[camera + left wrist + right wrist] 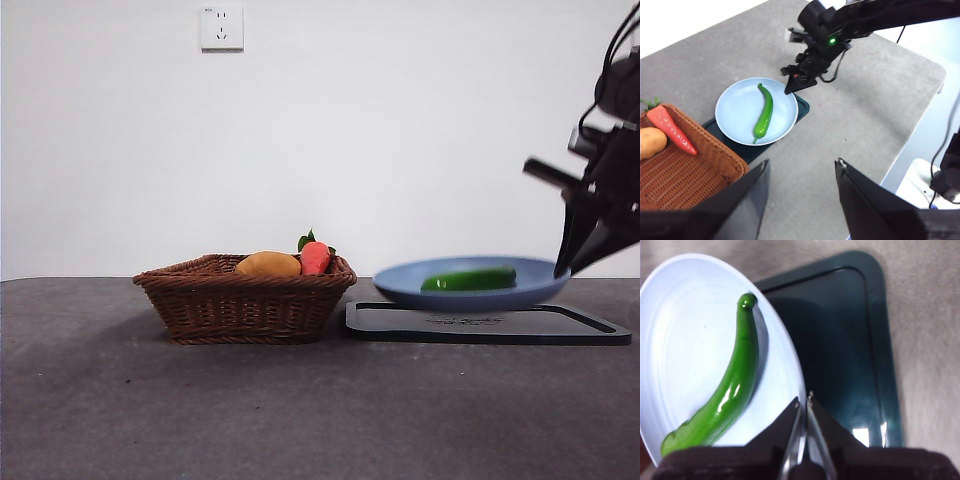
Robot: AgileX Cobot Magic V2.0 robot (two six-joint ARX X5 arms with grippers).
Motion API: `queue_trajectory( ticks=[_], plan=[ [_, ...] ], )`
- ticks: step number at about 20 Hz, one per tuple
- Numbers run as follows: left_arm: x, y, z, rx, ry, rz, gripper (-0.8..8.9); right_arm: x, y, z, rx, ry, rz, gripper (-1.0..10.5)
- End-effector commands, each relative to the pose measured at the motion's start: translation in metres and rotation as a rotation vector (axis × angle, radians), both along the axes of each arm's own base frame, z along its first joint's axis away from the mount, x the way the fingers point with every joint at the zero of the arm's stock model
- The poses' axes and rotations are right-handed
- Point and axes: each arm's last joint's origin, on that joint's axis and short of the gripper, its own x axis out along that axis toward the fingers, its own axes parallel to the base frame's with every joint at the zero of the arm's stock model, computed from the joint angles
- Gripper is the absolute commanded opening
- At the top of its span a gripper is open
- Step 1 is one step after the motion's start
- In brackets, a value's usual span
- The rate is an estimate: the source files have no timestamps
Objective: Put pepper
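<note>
The pepper (468, 279) (763, 114) (730, 390), glossy green and gently curved, lies across the middle of a pale blue plate (400, 285) (735, 107) (680, 340). That plate is held just above a dark tray (560, 325) (802, 105) (850, 340). My right gripper (563, 268) (790, 90) (804, 401) is shut and holds the plate, its tips pinching the rim on the side away from the basket. My left gripper (800, 170) hangs open and empty high over the table, apart from everything.
A brown wicker basket (245, 300) (690, 175) stands left of the tray, holding a red-orange vegetable (315, 257) (672, 129) with green leaves and a yellow-orange fruit (268, 264) (650, 142). A white wall with a socket (221, 27) stands behind the grey table.
</note>
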Motion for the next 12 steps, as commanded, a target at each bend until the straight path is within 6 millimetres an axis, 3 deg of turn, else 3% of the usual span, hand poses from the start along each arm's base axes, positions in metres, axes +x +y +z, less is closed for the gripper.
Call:
queue_trajectory(
  ticks=[1,8,12],
  plan=[
    [-0.001,-0.002,0.003,-0.004,-0.005,-0.008,2.35,0.011,0.0,-0.005,0.011,-0.024,-0.004,0.0],
    [-0.001,-0.001,0.003,-0.003,-0.003,-0.008,2.35,0.015,0.0,-0.023,0.005,0.02,0.003,0.0],
    [-0.001,-0.001,0.002,0.008,0.003,-0.007,2.35,0.015,0.0,-0.023,0.001,0.015,0.011,1.7]
  ],
)
